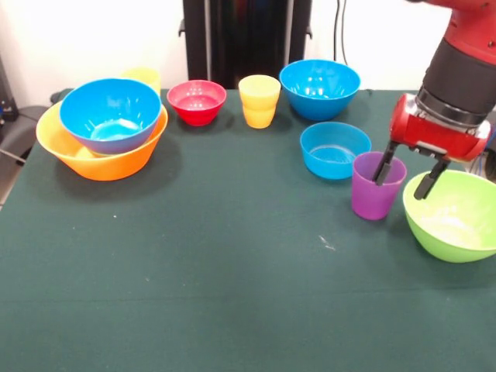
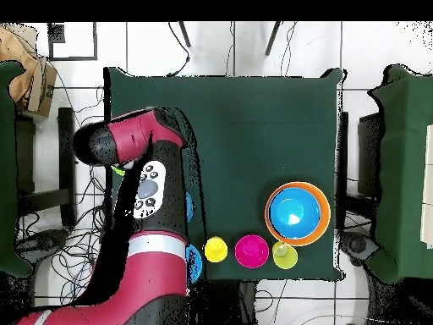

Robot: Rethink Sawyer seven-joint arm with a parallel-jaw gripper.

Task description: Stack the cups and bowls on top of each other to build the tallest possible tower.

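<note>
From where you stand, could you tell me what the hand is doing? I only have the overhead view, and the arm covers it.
Observer: The hand is open and hovers higher than the purple cup's rim, neither finger inside.
Operator: Thank you. Is the cup upright?
Observer: Yes, it stands upright on the table, mouth up.
Operator: What sits next to it?
Observer: A lime bowl is close on one side; a shallow blue bowl sits just behind the cup.

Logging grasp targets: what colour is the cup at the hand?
Translucent purple cup; clearest in the front view.
</note>
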